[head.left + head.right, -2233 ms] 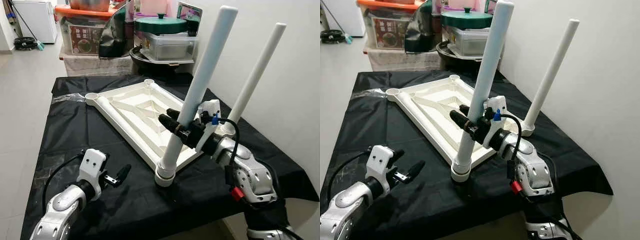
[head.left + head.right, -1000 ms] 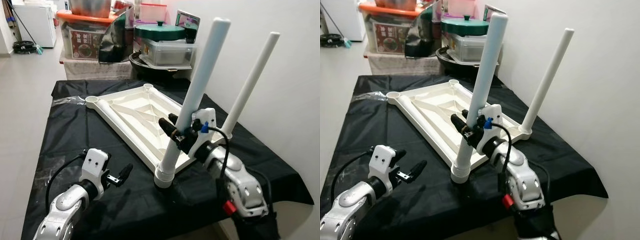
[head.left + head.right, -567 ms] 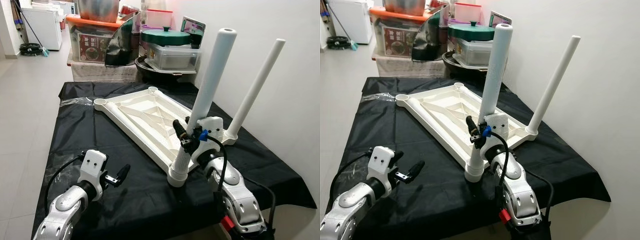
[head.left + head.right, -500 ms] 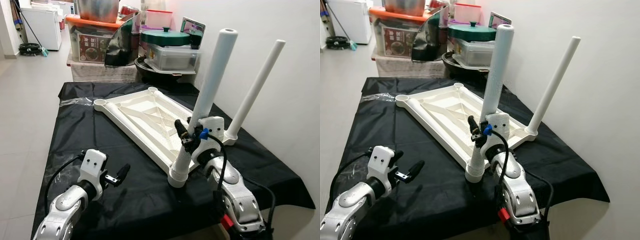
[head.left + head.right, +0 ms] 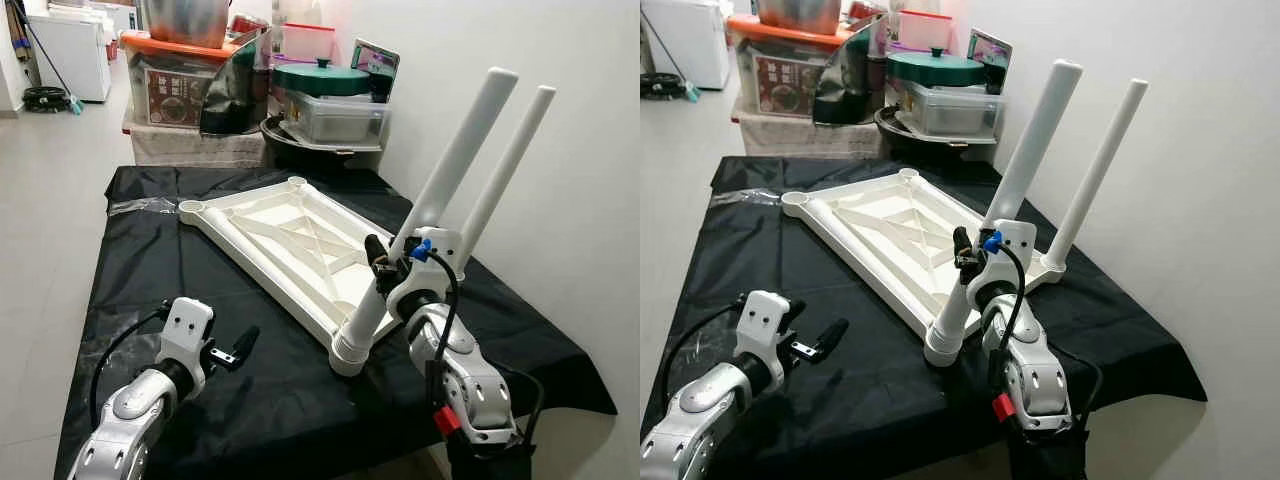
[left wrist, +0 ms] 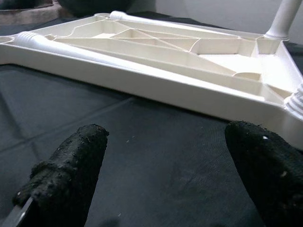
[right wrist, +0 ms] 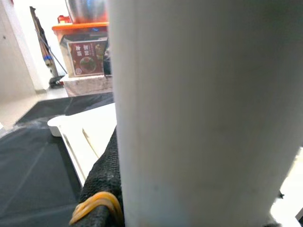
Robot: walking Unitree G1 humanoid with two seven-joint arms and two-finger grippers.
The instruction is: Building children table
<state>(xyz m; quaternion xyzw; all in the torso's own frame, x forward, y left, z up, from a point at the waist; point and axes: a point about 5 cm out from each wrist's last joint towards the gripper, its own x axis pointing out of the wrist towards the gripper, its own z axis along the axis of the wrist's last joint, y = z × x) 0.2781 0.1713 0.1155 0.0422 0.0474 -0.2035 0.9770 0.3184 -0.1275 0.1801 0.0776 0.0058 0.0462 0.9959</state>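
Right gripper (image 5: 385, 268) is clamped on a tilted white table leg (image 5: 430, 205) at the tabletop's (image 5: 290, 240) five o'clock corner. Left gripper (image 5: 238, 347) is held open, idle. Cross-threading is risked by the lean.

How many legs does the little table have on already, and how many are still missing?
One leg stands in the upside-down tabletop's corner by the wall. The right gripper is shut on a second leg, tilted in the near corner socket. Two far corner sockets are empty. The left gripper hovers open.

left gripper (image 5: 232, 352): low, forward, fingers spread, empty | right gripper (image 5: 385, 270): raised, fingers clamped closed
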